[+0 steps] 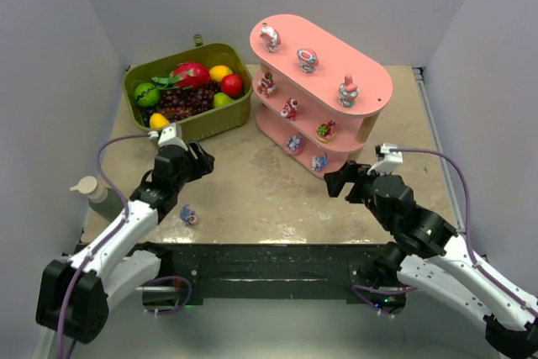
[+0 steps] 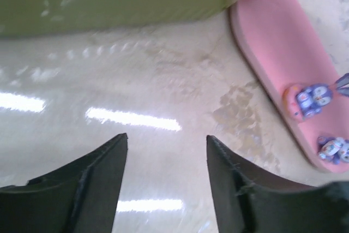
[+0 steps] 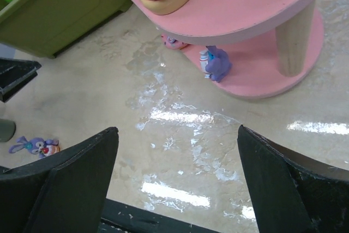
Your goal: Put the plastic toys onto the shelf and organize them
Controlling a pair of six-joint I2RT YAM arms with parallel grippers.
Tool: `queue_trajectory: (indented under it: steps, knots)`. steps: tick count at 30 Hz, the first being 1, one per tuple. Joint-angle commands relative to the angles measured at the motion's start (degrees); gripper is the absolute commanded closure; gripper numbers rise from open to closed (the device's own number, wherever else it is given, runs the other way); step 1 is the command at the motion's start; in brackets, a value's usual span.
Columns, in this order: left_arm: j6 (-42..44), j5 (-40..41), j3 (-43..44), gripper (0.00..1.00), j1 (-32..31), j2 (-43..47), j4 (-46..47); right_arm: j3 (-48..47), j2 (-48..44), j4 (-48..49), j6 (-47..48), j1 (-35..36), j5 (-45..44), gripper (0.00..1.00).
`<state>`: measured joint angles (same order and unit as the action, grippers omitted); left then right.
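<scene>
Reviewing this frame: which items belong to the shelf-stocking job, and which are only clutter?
Job:
pink shelf
toys on its tiers
bunny toy, not yet shelved

Clutter:
green basket
plastic fruit inside it
pale bottle at the left edge

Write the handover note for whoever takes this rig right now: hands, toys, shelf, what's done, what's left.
Left hand: open, empty, over the table.
Right hand: open, empty, in front of the shelf.
Done: eight toys stand on the shelf, three on the top board, three on the middle, two on the bottom.
Left: one bunny toy lies on the table near its front edge, on the left side; pick it up and shelve it.
</scene>
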<state>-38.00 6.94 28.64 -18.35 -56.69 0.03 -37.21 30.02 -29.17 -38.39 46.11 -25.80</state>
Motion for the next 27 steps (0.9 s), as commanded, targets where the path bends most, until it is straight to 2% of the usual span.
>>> queue_trajectory:
  steps: [1,2,4,5,9,11,13,21,25,27]
  knots:
    - [-4.4,5.7,-1.7,0.32,-1.5,8.3,-18.9,0.0,0.7,4.5,1.9,-0.1,2.8,0.06]
    - [-6.4,7.2,-1.4,0.31,-3.3,11.5,-23.9,-0.1,0.9,4.6,2.3,-0.1,2.8,0.05]
    - [-10.6,10.8,-0.2,0.25,-7.6,15.6,-26.7,0.0,0.9,5.1,2.4,-0.1,3.0,0.05]
    - [-12.2,11.9,2.1,0.25,-9.6,16.3,-32.2,0.2,1.0,5.3,2.4,-0.1,3.2,0.05]
    - [-14.6,15.9,6.1,0.27,-10.7,18.4,-41.2,1.2,1.3,7.0,2.3,-0.1,4.4,0.05]
    - [-16.2,15.4,7.0,0.27,-11.4,18.2,-44.3,1.3,1.7,7.5,2.3,-0.1,4.5,0.05]
    - [-20.5,16.9,7.7,0.29,-11.9,17.5,-49.0,1.0,2.0,7.3,2.3,-0.1,4.4,0.05]
    - [-32.0,23.2,9.8,0.29,-13.3,13.5,-58.6,1.8,1.3,9.7,1.0,-0.1,6.2,0.05]
    - [-33.8,24.2,10.6,0.30,-13.5,12.8,-61.5,2.0,3.1,10.4,0.9,-0.1,7.5,0.05]
    - [-33.3,23.0,10.3,0.34,-13.6,11.9,-61.1,2.0,3.6,10.4,0.8,-0.1,7.4,0.05]
